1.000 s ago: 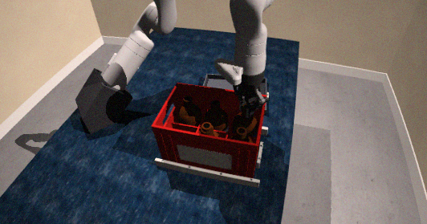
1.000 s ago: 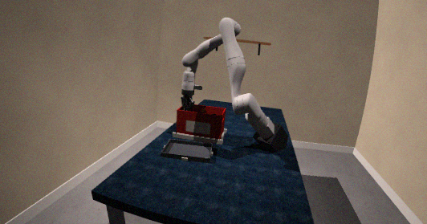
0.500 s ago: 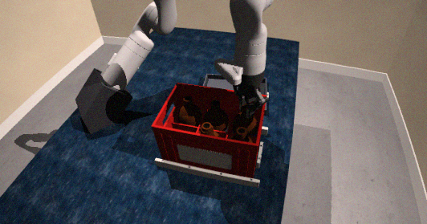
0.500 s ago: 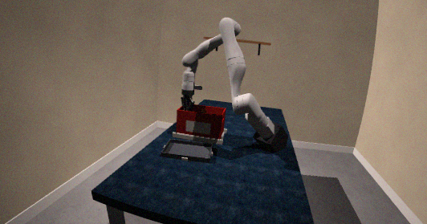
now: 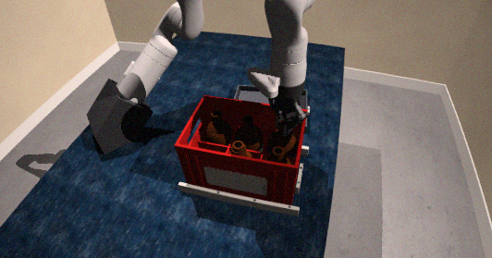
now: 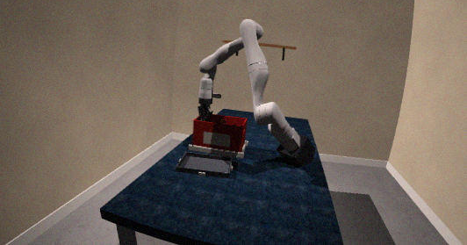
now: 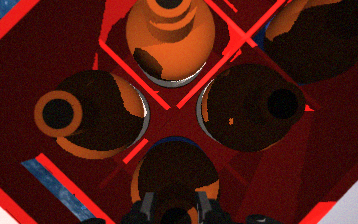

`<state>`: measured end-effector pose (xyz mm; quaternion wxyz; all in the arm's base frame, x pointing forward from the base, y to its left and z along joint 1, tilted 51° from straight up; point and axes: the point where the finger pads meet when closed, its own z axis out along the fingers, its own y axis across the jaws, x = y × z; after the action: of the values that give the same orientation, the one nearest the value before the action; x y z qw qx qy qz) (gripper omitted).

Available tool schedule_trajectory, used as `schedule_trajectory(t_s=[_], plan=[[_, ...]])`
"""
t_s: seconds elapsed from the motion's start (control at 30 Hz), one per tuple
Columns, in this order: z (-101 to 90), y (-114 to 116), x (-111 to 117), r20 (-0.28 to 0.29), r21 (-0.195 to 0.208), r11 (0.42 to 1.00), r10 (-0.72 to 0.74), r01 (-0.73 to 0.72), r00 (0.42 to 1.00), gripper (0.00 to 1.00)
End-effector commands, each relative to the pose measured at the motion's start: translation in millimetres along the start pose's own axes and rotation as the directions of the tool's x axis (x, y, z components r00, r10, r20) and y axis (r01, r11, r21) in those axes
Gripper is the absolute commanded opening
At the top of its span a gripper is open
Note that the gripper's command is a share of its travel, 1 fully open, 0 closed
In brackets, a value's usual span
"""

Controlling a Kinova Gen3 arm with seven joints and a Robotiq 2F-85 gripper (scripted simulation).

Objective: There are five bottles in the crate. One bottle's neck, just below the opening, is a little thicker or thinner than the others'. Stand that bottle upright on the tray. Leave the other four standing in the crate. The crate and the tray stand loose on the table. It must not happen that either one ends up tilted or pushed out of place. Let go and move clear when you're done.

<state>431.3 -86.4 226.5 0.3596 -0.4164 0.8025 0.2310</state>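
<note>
Wrist view has the gripper clamped on the neck of the bottle right under it, which sits in its cell at the back right corner of the red crate. Grabbing by the neck makes sense, since dividers box in the body. The tray waits beside the crate.

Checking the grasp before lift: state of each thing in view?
gripper: shut on the bottle's neck, inside the crate.
gripped bottle: upright in its cell, not lifted out.
other four bottles: standing in the crate.
crate: on the table, upright.
tray: beside the crate, no bottle on it.
</note>
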Motion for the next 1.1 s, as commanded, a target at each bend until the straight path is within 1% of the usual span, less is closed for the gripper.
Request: schedule_trajectory(t_s=[0.0,0.03,0.07,1.07], plan=[[-0.1,-0.2,0.1,0.0,0.001,1.0,0.0,0.0,1.0,0.0],[-0.1,-0.2,0.1,0.0,0.001,1.0,0.0,0.0,1.0,0.0],[-0.1,-0.2,0.1,0.0,0.001,1.0,0.0,0.0,1.0,0.64],[-0.1,-0.2,0.1,0.0,0.001,1.0,0.0,0.0,1.0,0.64]])
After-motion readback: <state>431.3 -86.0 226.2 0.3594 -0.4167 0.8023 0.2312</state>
